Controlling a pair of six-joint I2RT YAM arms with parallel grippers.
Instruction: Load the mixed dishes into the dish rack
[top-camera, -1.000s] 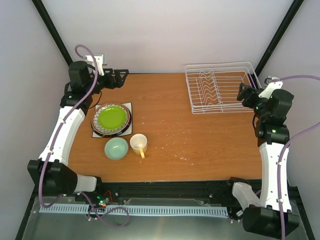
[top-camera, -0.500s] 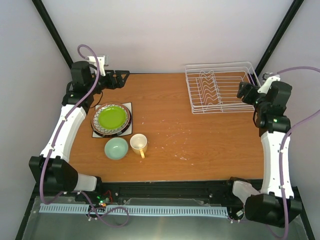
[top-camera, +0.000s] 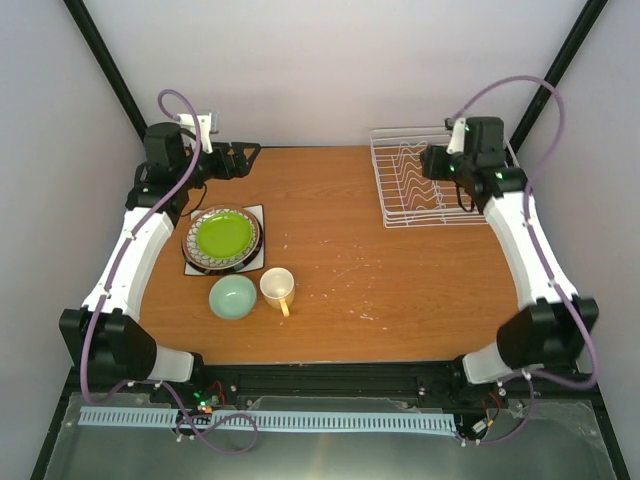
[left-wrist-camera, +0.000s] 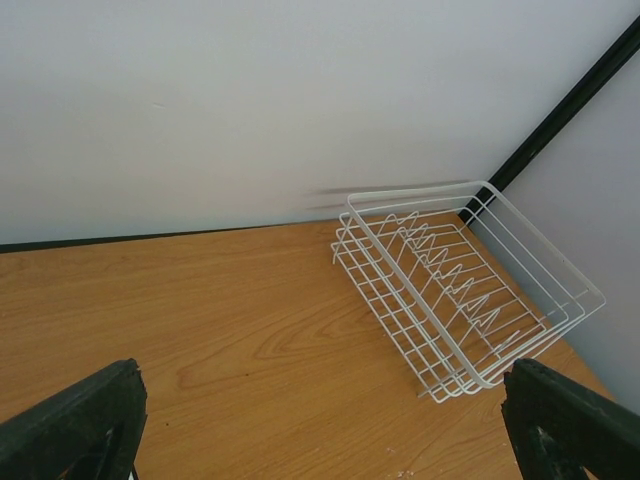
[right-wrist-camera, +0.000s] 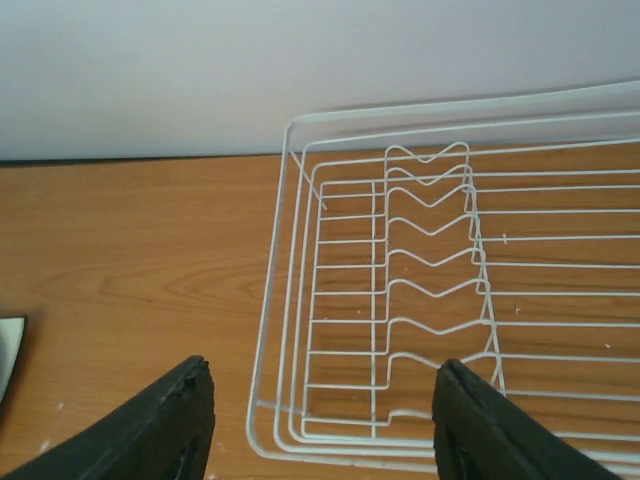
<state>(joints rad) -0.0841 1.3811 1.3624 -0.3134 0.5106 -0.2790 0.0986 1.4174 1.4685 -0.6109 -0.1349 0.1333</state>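
Right gripper (top-camera: 432, 162): swung left from beside the dish rack (top-camera: 410, 190) to above its far edge, closing and empty; left gripper (top-camera: 240, 157) wide open; lime-green small plate (top-camera: 224, 234), pale mint bowl (top-camera: 232, 296) and pale yellow handled mug (top-camera: 277, 286) lay unloaded, counter (top-camera: 380, 280) left.

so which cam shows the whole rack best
Left wrist: the rack sits whole and unblocked, with its dividers clear. Top external shows it too, but smaller, and the right arm reaches over its far side. Right wrist is close up but cuts off its right side.
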